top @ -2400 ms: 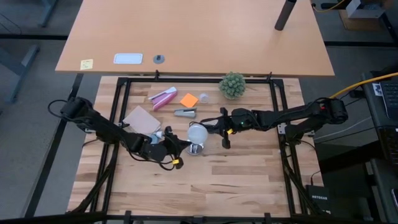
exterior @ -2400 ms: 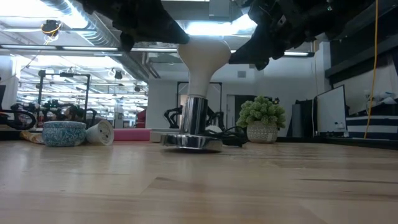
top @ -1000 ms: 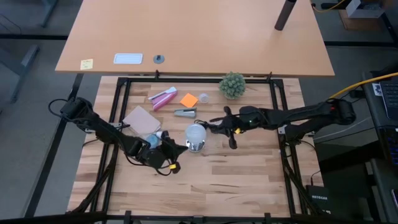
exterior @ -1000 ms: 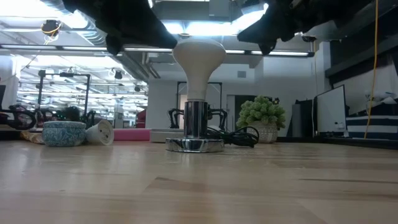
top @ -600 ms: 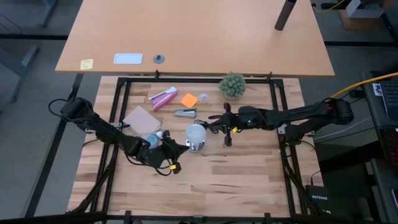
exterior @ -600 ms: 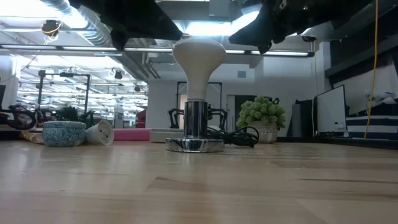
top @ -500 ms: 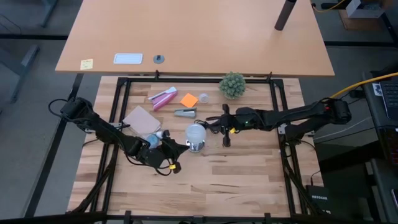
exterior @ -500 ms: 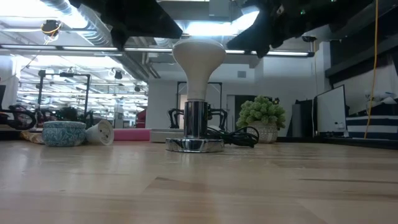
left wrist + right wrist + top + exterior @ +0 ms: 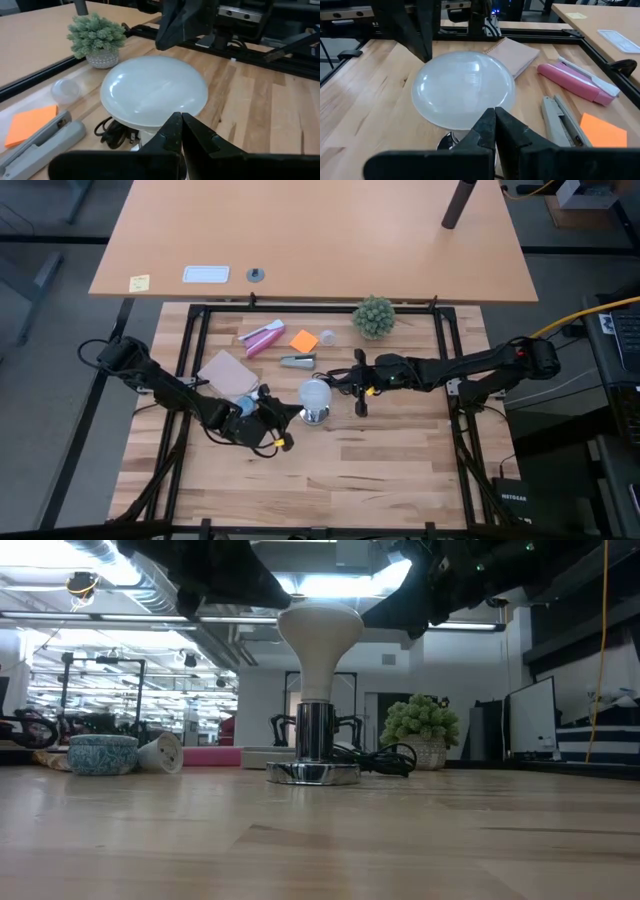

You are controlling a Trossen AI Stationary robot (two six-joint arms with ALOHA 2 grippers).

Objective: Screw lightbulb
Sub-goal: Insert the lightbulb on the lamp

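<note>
The white frosted lightbulb [image 9: 317, 393] stands upright with its base in the shiny metal socket [image 9: 312, 745], whose round foot rests mid-table, with a black cord [image 9: 385, 758] behind it. My left gripper [image 9: 292, 413] is shut, level with the dome on its left, near side. In the left wrist view its tips [image 9: 180, 120] point at the dome [image 9: 154, 92]. My right gripper [image 9: 342, 384] is shut on the dome's right side. In the right wrist view its tips [image 9: 494, 114] point at the dome [image 9: 462, 90]. My left gripper's shut fingertips lie close against the dome's left side [image 9: 285, 620], coming level from the table's left; I cannot tell whether they touch it. My right gripper's shut fingertips lie close to the dome's right side [image 9: 358, 622], coming level from the table's right; I cannot tell whether they touch it.
Behind the bulb lie a grey stapler [image 9: 297, 361], an orange sticky pad [image 9: 304, 340], a pink item [image 9: 262, 337] and a tan notebook [image 9: 228, 370]. A green plant ball [image 9: 373, 316] stands at the far right. The near half of the table shows bare wood.
My right gripper has risen slightly. My left gripper has edged slightly toward the bulb. The bulb and socket were tilted and now stand upright.
</note>
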